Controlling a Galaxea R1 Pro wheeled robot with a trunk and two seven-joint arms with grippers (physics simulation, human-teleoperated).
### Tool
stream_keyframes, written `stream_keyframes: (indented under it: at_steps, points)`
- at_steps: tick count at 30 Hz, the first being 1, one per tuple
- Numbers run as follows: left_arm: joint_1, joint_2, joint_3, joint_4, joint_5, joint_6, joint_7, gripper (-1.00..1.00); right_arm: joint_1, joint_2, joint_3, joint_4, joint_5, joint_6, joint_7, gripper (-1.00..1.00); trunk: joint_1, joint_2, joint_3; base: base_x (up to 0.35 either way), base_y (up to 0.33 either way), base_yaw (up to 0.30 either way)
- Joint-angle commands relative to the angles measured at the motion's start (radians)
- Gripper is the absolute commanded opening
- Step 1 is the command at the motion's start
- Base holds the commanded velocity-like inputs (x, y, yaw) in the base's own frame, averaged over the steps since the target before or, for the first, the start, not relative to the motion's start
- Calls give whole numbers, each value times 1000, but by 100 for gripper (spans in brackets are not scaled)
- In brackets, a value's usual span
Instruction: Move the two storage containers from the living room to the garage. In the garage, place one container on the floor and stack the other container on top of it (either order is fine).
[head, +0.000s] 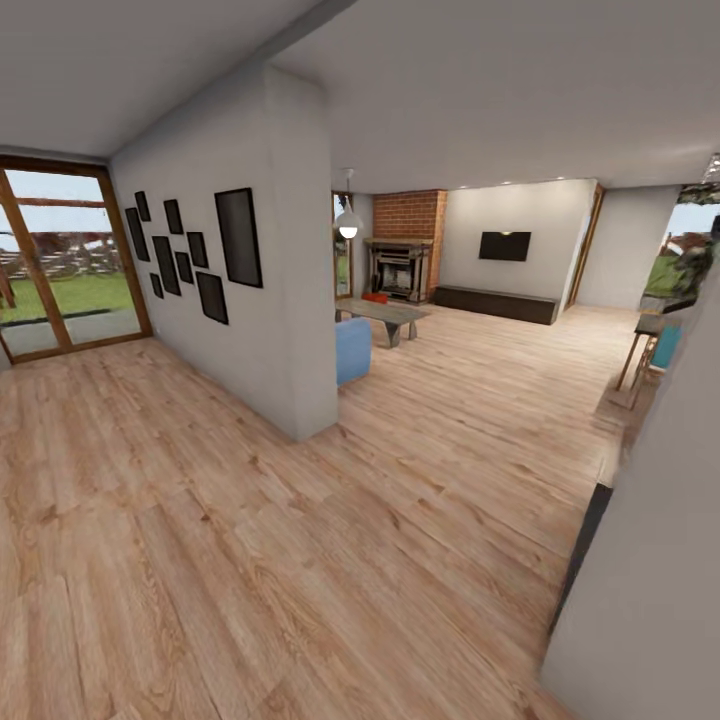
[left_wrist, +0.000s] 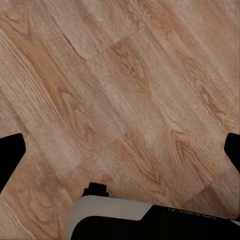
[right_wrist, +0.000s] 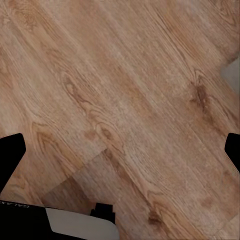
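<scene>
I am looking from a hallway into the living room (head: 480, 340), which has a light wood plank floor. Far off, on the floor beside the fireplace, a small rust-red shape (head: 375, 297) looks like one storage container; it is too small to make out more. The garage and its concrete floor are out of view. My left gripper (left_wrist: 120, 150) hangs open over bare planks, its black fingertips (left_wrist: 11, 152) far apart with nothing between them. My right gripper (right_wrist: 120, 150) is open in the same way over the planks.
A grey partition wall (head: 270, 300) with black picture frames divides the space ahead. Behind it are a blue sofa end (head: 352, 350), a low coffee table (head: 385, 315), a brick fireplace (head: 405, 245) and a wall TV (head: 504, 246). A near wall (head: 650, 560) stands close on the right, with glass doors (head: 60, 260) at far left.
</scene>
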Motion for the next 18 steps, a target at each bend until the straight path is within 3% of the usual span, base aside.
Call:
stream_keyframes:
  at_steps: [1, 18]
  points:
    - [-2, 0, 5, 5, 4, -7, -5, 100, -2, 0, 7, 4, 1, -7, 0, 100, 1, -2, -2, 325, 0, 0]
    - [-2, 2, 5, 5, 4, -7, -5, 100, -2, 0, 7, 5, 1, -7, 0, 100, 1, -2, -2, 325, 0, 0]
